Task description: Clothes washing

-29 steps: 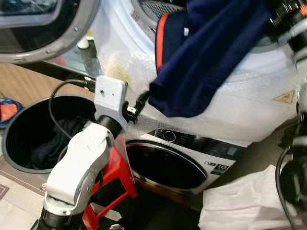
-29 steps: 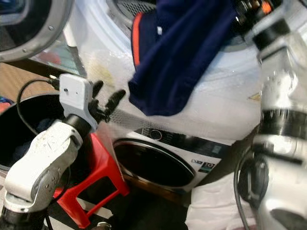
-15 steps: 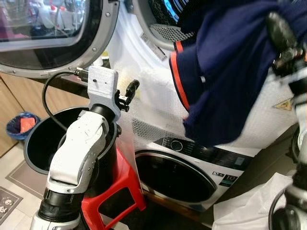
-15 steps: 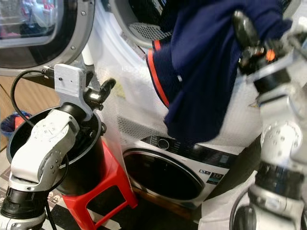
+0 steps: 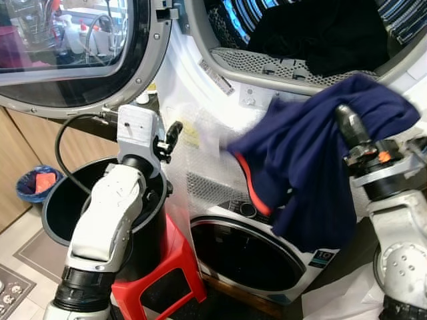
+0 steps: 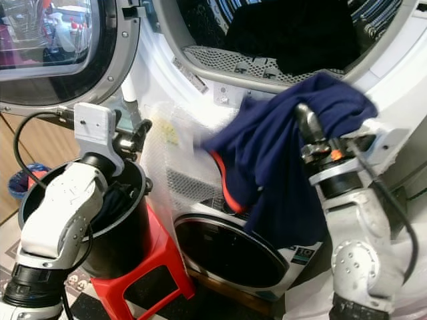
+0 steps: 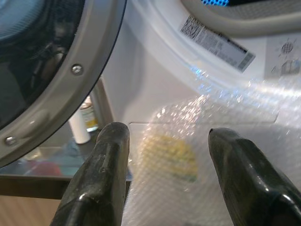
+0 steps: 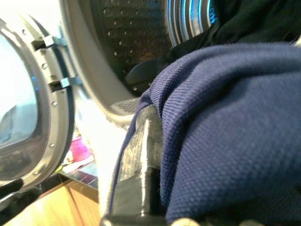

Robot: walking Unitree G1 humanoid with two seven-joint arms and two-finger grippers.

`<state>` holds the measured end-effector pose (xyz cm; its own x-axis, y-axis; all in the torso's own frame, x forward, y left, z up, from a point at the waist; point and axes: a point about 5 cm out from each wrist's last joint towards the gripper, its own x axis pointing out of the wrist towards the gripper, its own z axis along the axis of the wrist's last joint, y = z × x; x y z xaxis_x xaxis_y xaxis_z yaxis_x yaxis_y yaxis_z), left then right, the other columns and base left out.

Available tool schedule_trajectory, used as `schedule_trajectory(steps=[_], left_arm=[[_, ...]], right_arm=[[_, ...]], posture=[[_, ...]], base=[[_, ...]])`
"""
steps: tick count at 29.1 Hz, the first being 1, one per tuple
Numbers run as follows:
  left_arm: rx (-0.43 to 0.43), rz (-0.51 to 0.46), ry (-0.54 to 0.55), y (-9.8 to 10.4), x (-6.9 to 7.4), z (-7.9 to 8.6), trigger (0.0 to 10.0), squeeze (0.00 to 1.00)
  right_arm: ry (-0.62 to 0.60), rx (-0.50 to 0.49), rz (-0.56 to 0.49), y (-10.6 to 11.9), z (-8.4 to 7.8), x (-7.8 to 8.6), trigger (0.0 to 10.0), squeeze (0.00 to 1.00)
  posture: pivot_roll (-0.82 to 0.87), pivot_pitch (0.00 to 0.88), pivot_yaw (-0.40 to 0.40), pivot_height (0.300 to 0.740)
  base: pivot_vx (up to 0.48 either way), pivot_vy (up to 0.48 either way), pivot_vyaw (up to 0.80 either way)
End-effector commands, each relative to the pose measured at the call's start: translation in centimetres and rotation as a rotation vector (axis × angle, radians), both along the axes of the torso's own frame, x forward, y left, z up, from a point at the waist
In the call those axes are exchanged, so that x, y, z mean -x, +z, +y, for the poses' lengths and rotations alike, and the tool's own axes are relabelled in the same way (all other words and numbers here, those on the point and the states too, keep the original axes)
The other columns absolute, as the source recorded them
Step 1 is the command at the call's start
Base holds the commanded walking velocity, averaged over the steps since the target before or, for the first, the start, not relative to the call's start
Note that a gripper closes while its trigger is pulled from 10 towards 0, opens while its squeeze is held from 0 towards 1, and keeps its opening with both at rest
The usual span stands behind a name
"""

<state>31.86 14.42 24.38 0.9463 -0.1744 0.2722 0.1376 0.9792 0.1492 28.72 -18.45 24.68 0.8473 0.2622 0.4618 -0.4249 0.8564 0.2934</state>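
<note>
A navy garment [image 5: 300, 167] with an orange-red stripe hangs over my right gripper [image 5: 350, 127], which is shut on it just below the lip of the upper drum opening [image 5: 293, 67]. Dark clothes [image 5: 320, 33] lie inside that drum. In the right wrist view the garment [image 8: 225, 141] covers one black finger [image 8: 141, 160]. My left gripper [image 5: 170, 137] is open and holds nothing. It is raised beside the bubble-wrapped machine front [image 7: 188, 165], above a black bucket [image 5: 60, 200] that holds dark clothing.
The upper machine's round door [image 5: 67, 53] stands open at the left. The bucket rests on a red stool [image 5: 160, 280]. A lower machine with a dark round door [image 5: 247, 253] sits under the drum. A small blue bin [image 5: 37, 183] is at far left and a white bag [image 5: 333, 303] at bottom right.
The camera has tilted up, so more of the upper drum shows. My right gripper and the navy garment now sit lower, below the drum's lip. The left gripper stays open.
</note>
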Motion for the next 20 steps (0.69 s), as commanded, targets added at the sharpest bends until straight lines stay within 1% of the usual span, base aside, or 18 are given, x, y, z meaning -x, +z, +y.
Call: schedule_trajectory(steps=[1, 3, 4, 5, 10, 20], left_arm=[[-0.040, -0.007, -0.001, -0.5, 0.2, 0.0, 10.0, 0.00], [-0.046, -0.003, 0.008, -0.8, 0.2, 0.1, 10.0, 0.00], [-0.031, 0.006, 0.000, -1.0, 0.3, 0.1, 10.0, 0.00], [-0.031, 0.006, 0.000, -1.0, 0.3, 0.1, 10.0, 0.00], [-0.029, 0.013, -0.004, -1.4, 0.5, 0.0, 10.0, 0.00], [-0.030, 0.015, -0.008, -1.6, 0.5, 0.0, 10.0, 0.00]], right_arm=[[-0.044, 0.010, -0.046, 0.6, 0.4, 0.7, 10.0, 0.00], [-0.054, 0.007, -0.029, 0.0, 0.6, 0.9, 10.0, 0.00], [-0.048, 0.011, -0.013, -0.5, 0.9, 1.1, 10.0, 0.00], [-0.048, 0.011, -0.013, -0.5, 0.9, 1.1, 10.0, 0.00], [-0.045, 0.018, 0.016, -1.3, 1.5, 1.3, 10.0, 0.00], [-0.057, 0.024, 0.009, -1.3, 1.7, 1.1, 10.0, 0.00]], posture=[[0.01, 0.000, -0.011, 0.740], [0.01, 0.000, -0.011, 0.740], [0.01, 0.000, -0.010, 0.740], [0.01, 0.000, -0.010, 0.740], [0.01, 0.000, -0.010, 0.740], [0.02, 0.000, -0.011, 0.740]], base=[[0.000, 0.000, 0.00], [0.000, 0.000, 0.00], [0.000, 0.000, 0.50], [0.000, 0.000, 0.50], [0.000, 0.000, 0.75], [0.000, 0.000, 0.77]])
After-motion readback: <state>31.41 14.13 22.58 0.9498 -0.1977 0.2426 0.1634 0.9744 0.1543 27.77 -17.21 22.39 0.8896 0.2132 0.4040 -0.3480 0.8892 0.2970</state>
